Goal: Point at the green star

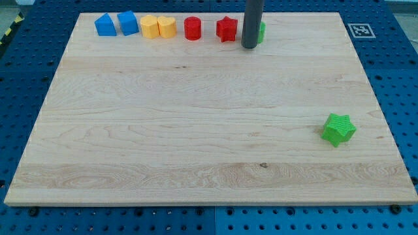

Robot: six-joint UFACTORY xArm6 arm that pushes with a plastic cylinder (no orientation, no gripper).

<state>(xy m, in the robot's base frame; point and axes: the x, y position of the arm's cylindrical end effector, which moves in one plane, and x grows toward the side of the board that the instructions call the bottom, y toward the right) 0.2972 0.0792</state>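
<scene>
The green star (pixel 338 128) lies alone near the right edge of the wooden board (pixel 196 130), toward the view's bottom. My tip (pixel 249 46) is the lower end of a dark rod at the view's top, far up and left of the star. It stands in front of a second green block (pixel 260 32), which is mostly hidden, and just right of the red star (pixel 226 29).
A row of blocks runs along the board's top edge: a blue block (pixel 104 25), another blue block (pixel 127 23), a yellow block (pixel 149 27), a yellow heart-like block (pixel 166 27), a red cylinder (pixel 192 29). A black-and-white marker (pixel 360 30) sits off the board's top right corner.
</scene>
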